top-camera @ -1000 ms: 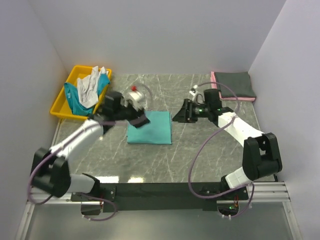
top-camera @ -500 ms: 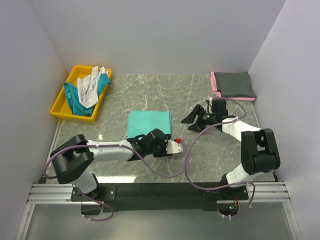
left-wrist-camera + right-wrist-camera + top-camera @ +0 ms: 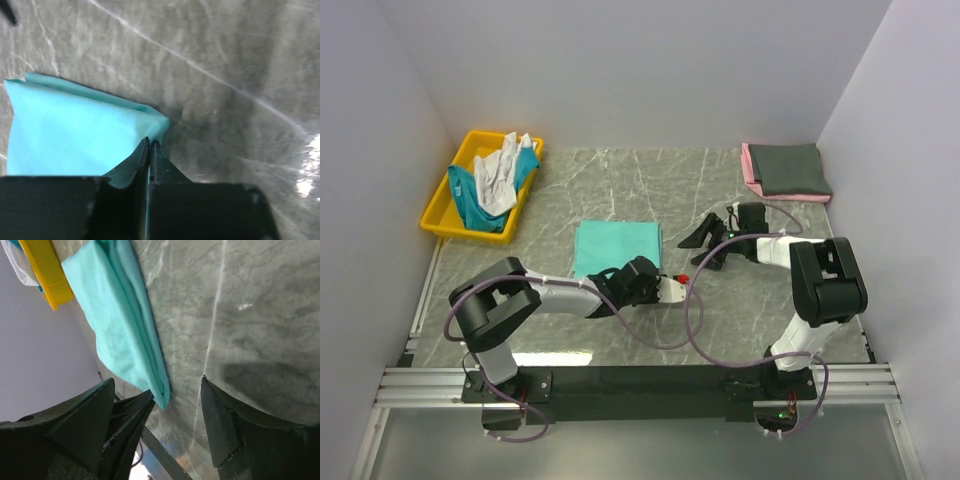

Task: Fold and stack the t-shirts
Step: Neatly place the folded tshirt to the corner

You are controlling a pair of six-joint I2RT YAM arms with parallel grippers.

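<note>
left fingers: clamped on the sea-green shirt, at its corner toward the bench's near-right corner
right fingers: spread, empty, just beside the shirt's right edge
nearer: left, easy

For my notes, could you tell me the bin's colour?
The bin is yellow, clearest in the top external view.

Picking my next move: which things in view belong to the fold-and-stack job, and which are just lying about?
Job: folded sea-green shirt; dark grey shirt stacked on pink shirt; white shirt and teal shirt, both crumpled.
Lying about: yellow bin holding those two; marble table.
</note>
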